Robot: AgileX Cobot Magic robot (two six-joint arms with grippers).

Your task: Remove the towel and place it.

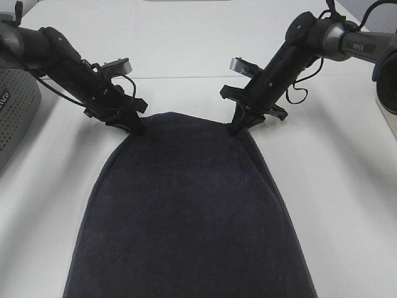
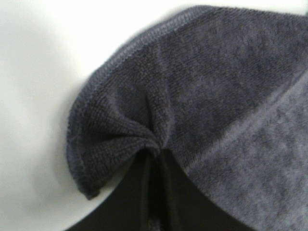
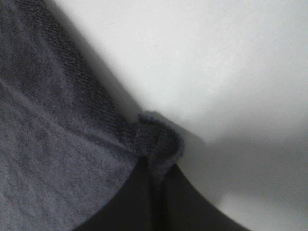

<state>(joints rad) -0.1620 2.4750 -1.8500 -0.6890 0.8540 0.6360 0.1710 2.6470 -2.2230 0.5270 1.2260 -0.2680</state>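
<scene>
The dark navy towel (image 1: 186, 217) lies spread on the white table, running from the middle to the near edge. My left gripper (image 1: 138, 130) is shut on its far left corner. The left wrist view shows the terry cloth (image 2: 202, 86) bunched into folds where the black fingers (image 2: 139, 202) pinch it. My right gripper (image 1: 236, 130) is shut on the far right corner. In the right wrist view a small curl of the hemmed edge (image 3: 159, 139) sits squeezed between the black fingers (image 3: 134, 202), with the rest of the towel (image 3: 48, 134) beside it.
A grey perforated basket (image 1: 15, 108) stands at the left edge of the table. A dark rounded object (image 1: 388, 81) sits at the right edge. White tabletop (image 1: 186, 49) stretches beyond the towel to the far side.
</scene>
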